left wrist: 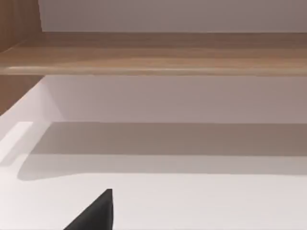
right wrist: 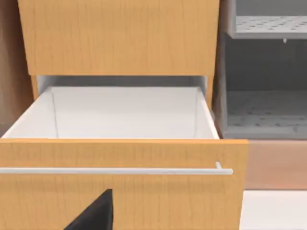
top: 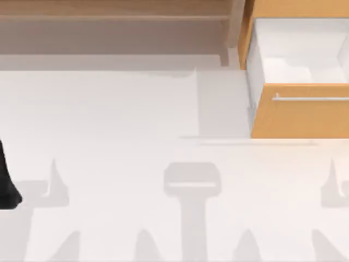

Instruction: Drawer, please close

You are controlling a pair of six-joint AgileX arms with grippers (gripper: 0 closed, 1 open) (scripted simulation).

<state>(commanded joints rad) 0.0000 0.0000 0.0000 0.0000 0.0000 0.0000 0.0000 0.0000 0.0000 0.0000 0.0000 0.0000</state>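
Note:
The drawer [top: 300,115] stands pulled out at the table's back right, its orange-tan front facing forward and its white inside [top: 297,54] open and bare. A thin silver bar handle [top: 311,99] runs across the front. In the right wrist view the drawer front [right wrist: 120,196] and handle [right wrist: 115,170] are close ahead, with a dark part of my right gripper [right wrist: 96,215] low before the front. My left arm [top: 6,185] is parked at the table's left edge, and a dark part of the left gripper [left wrist: 96,213] hangs over the white tabletop.
A long brown wooden shelf [top: 109,11] spans the back left, seen also in the left wrist view as a shelf board [left wrist: 153,52]. Grey perforated shelves [right wrist: 268,110] stand beside the drawer cabinet. The white tabletop [top: 136,109] stretches across the middle and front.

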